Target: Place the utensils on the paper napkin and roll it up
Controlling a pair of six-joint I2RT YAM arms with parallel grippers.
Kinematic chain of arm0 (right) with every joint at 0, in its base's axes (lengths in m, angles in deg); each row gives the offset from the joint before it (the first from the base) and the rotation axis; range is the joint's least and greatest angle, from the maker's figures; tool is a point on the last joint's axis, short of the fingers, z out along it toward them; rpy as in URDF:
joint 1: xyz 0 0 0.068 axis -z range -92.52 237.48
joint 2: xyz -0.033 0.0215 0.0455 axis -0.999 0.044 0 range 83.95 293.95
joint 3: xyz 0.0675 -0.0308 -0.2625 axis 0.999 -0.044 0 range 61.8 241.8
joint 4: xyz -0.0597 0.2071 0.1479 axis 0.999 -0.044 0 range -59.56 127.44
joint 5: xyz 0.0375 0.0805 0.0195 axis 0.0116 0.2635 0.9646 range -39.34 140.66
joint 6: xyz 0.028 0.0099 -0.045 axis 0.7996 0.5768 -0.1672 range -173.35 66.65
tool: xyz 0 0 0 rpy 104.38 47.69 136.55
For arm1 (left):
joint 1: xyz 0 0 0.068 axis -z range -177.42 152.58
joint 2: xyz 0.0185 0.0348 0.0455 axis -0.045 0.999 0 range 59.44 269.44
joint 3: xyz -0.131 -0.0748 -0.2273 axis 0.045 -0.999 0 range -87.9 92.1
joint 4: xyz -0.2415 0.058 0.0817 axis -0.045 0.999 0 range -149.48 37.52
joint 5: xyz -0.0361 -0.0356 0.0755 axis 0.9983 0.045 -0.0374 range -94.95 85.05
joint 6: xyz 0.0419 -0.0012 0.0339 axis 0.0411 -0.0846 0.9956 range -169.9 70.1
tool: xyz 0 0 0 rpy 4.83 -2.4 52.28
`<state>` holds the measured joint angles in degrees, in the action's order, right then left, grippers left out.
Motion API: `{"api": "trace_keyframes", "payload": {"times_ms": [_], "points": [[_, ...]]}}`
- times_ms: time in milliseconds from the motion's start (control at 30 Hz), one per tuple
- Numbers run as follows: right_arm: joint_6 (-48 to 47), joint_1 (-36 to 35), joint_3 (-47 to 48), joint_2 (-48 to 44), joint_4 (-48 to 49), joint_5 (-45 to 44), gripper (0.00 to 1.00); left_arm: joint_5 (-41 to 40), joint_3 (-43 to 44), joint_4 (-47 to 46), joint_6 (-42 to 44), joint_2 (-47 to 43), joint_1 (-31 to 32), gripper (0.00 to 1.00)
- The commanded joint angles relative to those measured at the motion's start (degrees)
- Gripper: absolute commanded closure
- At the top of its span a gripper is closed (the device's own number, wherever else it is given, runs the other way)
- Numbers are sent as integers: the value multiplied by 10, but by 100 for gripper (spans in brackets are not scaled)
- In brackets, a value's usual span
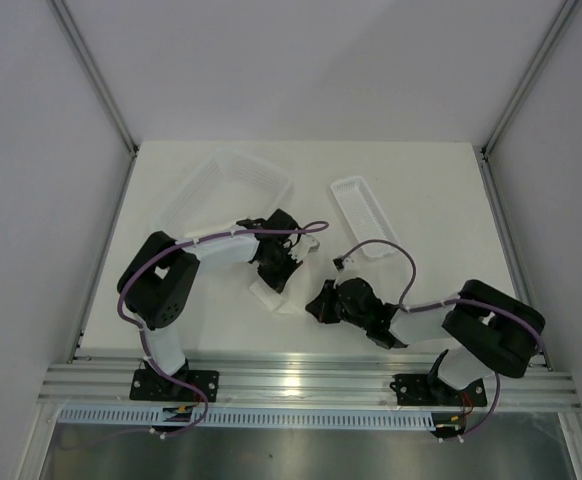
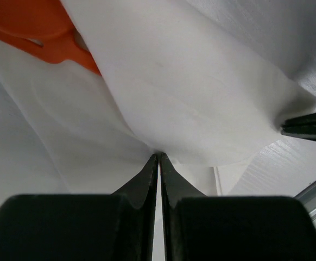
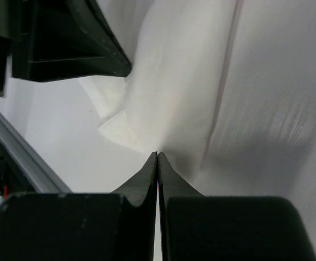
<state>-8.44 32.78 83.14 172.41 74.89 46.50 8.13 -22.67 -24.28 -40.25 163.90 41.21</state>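
Note:
The white paper napkin (image 2: 201, 98) is lifted into a fold, and my left gripper (image 2: 159, 155) is shut on its lower crease. One of the orange utensils (image 2: 33, 24) shows under the fold at the upper left; the other utensils are hidden. My right gripper (image 3: 157, 154) is shut, tips against the napkin (image 3: 174, 81); whether paper sits between them does not show. From above, the left gripper (image 1: 281, 268) and right gripper (image 1: 319, 300) meet over the napkin (image 1: 276, 297) near the table's front middle. The right gripper (image 2: 284, 128) touches the napkin's edge.
Two clear plastic trays stand behind the arms, a large one (image 1: 231, 185) at the back left and a narrow one (image 1: 363, 215) to the right. The aluminium rail (image 1: 311, 385) runs along the near edge. The left gripper (image 3: 114, 68) hangs close above the right one's view.

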Motion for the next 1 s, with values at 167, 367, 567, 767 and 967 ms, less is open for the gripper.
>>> {"api": "trace_keyframes", "payload": {"times_ms": [167, 367, 567, 767, 967], "points": [[-38, 2, -6, -192, -108, -47, 99, -46, -39, -41, 92, 8, 47, 92], [-39, 23, -31, -182, -21, -25, 100, -59, -41, -35, 81, 18, 66, 92], [-18, 26, -77, -120, 125, -23, 100, -32, -40, -22, 31, 22, 65, 92], [-41, 21, -91, -18, 262, -37, 100, -40, -35, -25, 30, 24, 65, 92], [-88, -13, -64, 64, 368, -65, 100, -45, -33, -27, 34, 21, 65, 92]]}}
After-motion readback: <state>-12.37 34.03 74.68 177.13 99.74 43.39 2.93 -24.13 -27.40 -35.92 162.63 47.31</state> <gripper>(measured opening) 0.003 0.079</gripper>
